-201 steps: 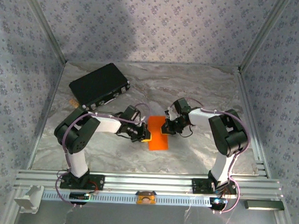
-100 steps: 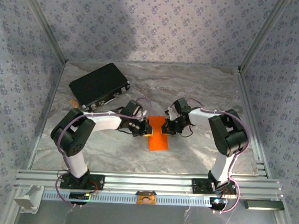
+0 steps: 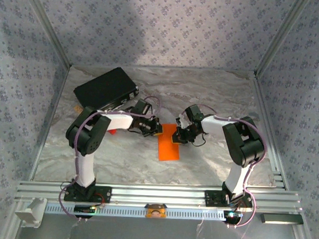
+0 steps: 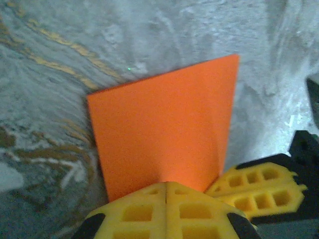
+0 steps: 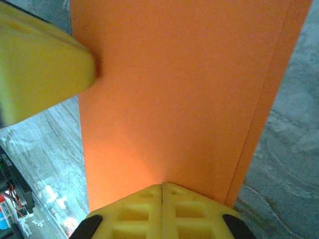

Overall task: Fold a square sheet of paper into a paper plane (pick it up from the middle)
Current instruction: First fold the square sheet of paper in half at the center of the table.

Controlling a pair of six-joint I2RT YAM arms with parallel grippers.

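Left gripper (image 3: 155,130), right gripper (image 3: 178,136) rest on folded square sheet of paper (image 3: 169,148), mid-frame.
Both pinched closed, empty; likely creasing, next lift a corner.

The grey marbled table (image 3: 219,95) carries three things, and the black case (image 3: 105,90) lies flat in its far left corner. The small red block (image 3: 112,132) sits just on the near side of the case. The orange sheet of paper (image 3: 168,147) lies folded into a narrow strip, nearer than the case and off to its right.
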